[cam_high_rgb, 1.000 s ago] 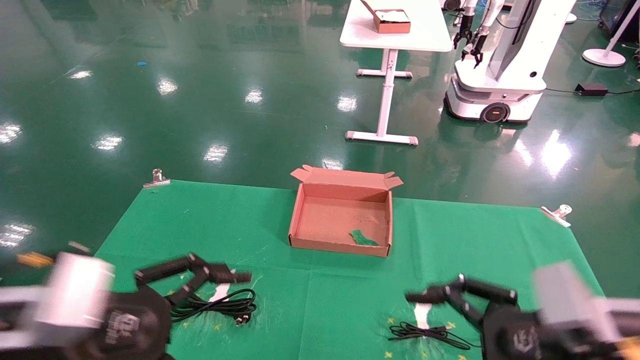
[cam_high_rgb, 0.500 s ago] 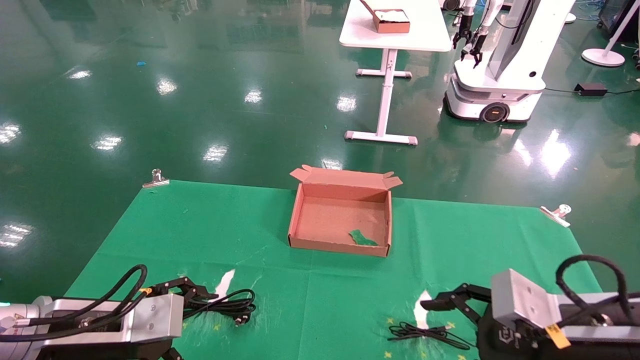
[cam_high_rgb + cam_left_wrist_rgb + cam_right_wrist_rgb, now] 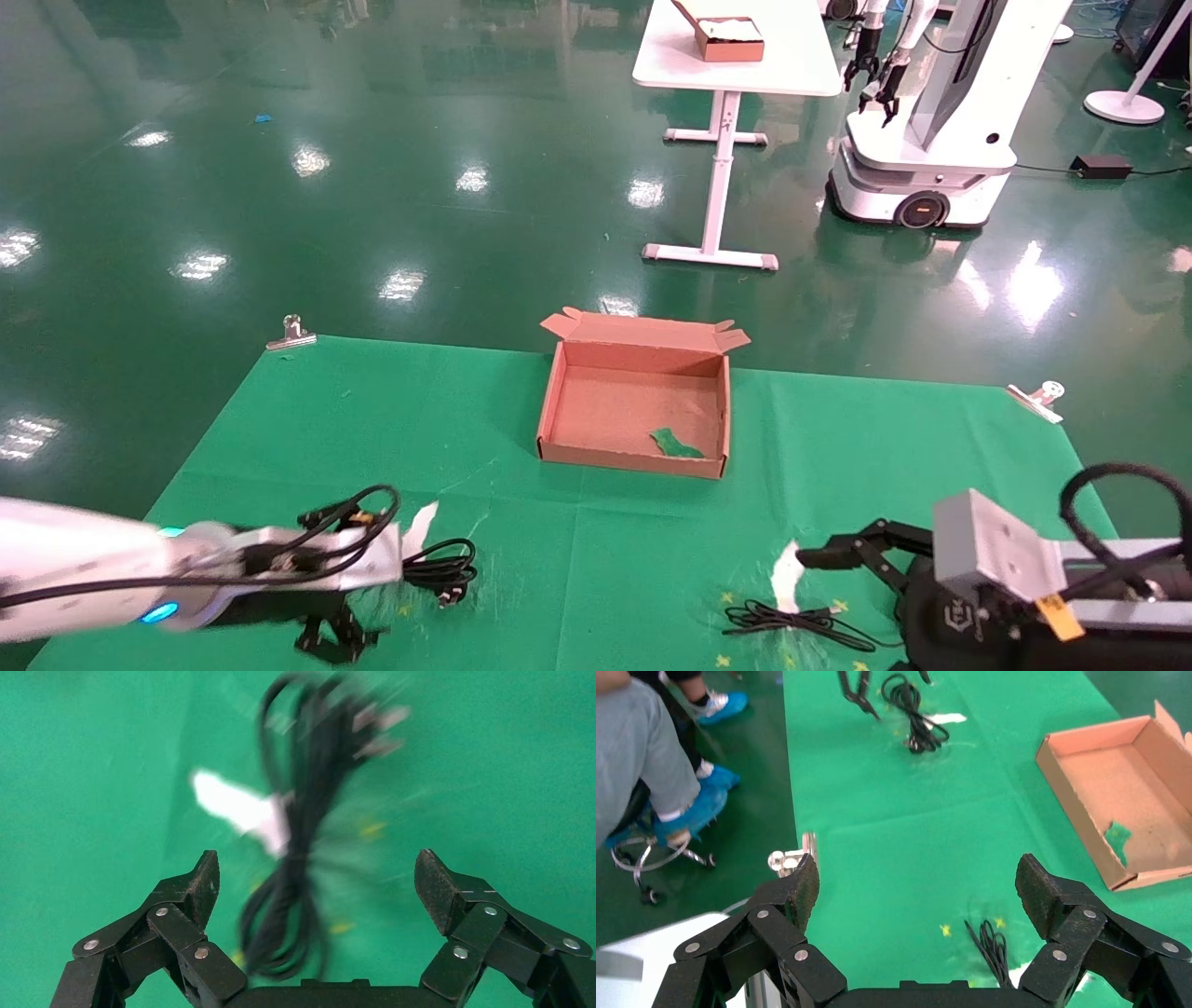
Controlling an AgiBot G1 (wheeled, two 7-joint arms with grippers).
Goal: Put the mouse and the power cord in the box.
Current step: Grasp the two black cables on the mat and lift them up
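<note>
The brown cardboard box (image 3: 633, 410) sits open at the middle of the green cloth, also in the right wrist view (image 3: 1130, 804). The coiled power cord (image 3: 440, 565) lies at the front left. My left gripper (image 3: 331, 641) hangs over its near end; in the left wrist view the gripper (image 3: 316, 881) is open with the cord (image 3: 295, 846) lying between its fingers, plug (image 3: 372, 727) at the far end. My right gripper (image 3: 833, 564) is open at the front right, above a thin bundled black cable (image 3: 796, 623) (image 3: 995, 948). The mouse's body is hidden.
A green scrap (image 3: 677, 444) lies inside the box. Metal clips (image 3: 291, 334) (image 3: 1038, 399) pin the cloth's far corners. White tape patches (image 3: 787, 582) mark the cloth. A seated person's leg (image 3: 638, 762) is beside the table. Another robot (image 3: 922, 140) and white table (image 3: 736, 56) stand far off.
My left arm has swung in over the power cord, its gripper now pointing down at the cord's near loops. The right arm has turned and moved slightly right.
</note>
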